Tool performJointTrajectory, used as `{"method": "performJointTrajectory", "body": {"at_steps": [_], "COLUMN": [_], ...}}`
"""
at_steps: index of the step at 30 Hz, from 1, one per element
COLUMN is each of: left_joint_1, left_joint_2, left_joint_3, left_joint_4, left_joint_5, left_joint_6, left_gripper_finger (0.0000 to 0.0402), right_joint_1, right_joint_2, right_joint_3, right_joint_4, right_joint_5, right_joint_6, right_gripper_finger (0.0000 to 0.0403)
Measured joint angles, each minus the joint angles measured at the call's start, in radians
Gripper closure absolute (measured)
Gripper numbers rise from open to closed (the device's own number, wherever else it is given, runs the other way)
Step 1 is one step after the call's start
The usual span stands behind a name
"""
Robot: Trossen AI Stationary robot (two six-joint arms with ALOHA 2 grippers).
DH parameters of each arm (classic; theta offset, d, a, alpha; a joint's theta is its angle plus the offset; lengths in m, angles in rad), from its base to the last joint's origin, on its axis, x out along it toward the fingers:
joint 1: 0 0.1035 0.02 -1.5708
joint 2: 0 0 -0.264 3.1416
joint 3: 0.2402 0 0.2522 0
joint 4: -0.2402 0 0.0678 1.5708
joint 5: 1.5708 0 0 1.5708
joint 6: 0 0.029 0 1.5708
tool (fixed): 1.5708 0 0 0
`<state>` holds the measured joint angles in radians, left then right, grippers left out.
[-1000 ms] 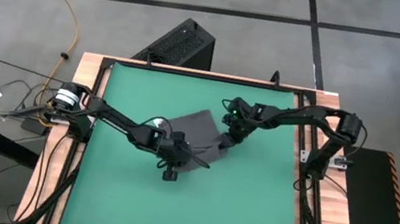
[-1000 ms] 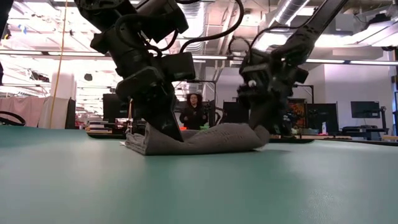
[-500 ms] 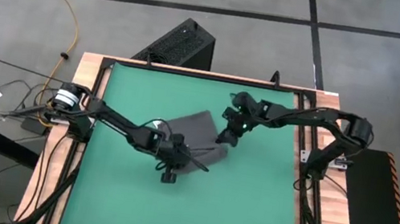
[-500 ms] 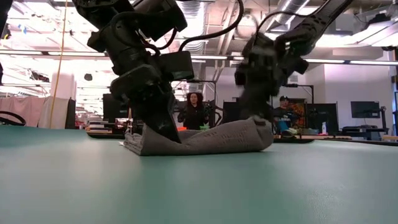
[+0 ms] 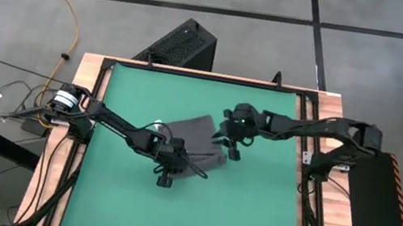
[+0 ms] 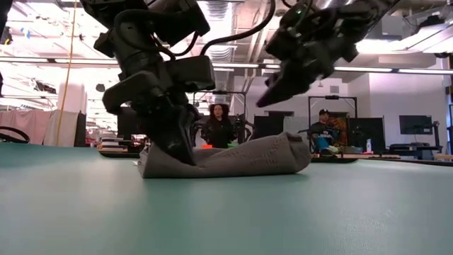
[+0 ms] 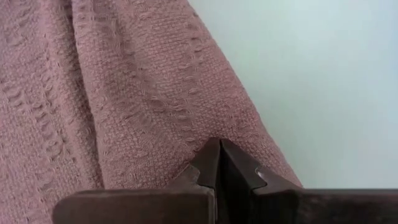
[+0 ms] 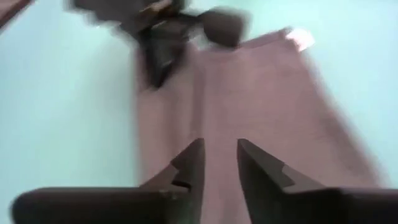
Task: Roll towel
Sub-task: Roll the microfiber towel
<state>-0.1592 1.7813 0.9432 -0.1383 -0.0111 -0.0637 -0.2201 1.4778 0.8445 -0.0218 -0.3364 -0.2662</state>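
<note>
Two dark arms are seen over the green mat (image 5: pixel 119 214). Nearest the front edge, the left gripper (image 5: pixel 176 158) is pressed down on the towel (image 5: pixel 200 133), and its fingers (image 7: pixel 219 163) are squeezed tight together, with the tips pushed into the cloth. In the low view the left gripper (image 6: pixel 180 145) is planted on one end of the towel (image 6: pixel 241 157). The towel is laid near the middle of the mat, partly folded into a soft, thick bundle with one end rounded over. A small white tag (image 8: pixel 300 38) is seen at its far edge in the right wrist view.

A bit farther back, the right gripper (image 5: pixel 234 139) is held in the air above the other end of the towel, not touching it. Its fingers (image 8: pixel 189 163) are kept a little way apart, with nothing between them.

Far behind the table, a person (image 6: pixel 220 127) is seen standing in the room, and another person (image 6: pixel 324 133) is seated.
</note>
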Motion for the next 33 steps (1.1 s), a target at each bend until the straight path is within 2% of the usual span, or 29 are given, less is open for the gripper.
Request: {"method": "performJointTrajectory", "body": {"at_steps": [6, 8, 12, 17, 21, 33], "left_joint_1": [-0.024, -0.027, -0.031, -0.03, -0.031, -0.03], "left_joint_2": [0.0, 0.0, -0.001, -0.01, -0.016, -0.021], "left_joint_3": [0.0, 0.0, 0.0, 0.0, 0.0, 0.0], "left_joint_4": [-0.035, -0.042, -0.057, -0.086, -0.119, -0.167], "left_joint_5": [-0.001, -0.001, -0.001, -0.001, -0.006, -0.062], "left_joint_6": [0.015, 0.015, 0.01, 0.025, 0.026, 0.101], "left_gripper_finger": [0.0402, 0.0401, 0.0401, 0.0401, 0.0401, 0.0401], "right_joint_1": [-0.03, -0.041, -0.046, -0.067, -0.087, -0.108], "right_joint_2": [0.127, 0.173, 0.266, 0.334, 0.341, 0.341], "right_joint_3": [0.001, 0.02, 0.072, 0.152, 0.184, 0.185], "right_joint_4": [0.133, 0.151, 0.149, 0.105, 0.044, -0.202], "right_joint_5": [0.009, 0.007, 0.035, 0.098, 0.181, 0.219], "right_joint_6": [0.068, 0.059, 0.056, 0.057, 0.06, 0.165], "right_gripper_finger": [0.0377, 0.0391, 0.0384, 0.0396, 0.0397, 0.04]}}
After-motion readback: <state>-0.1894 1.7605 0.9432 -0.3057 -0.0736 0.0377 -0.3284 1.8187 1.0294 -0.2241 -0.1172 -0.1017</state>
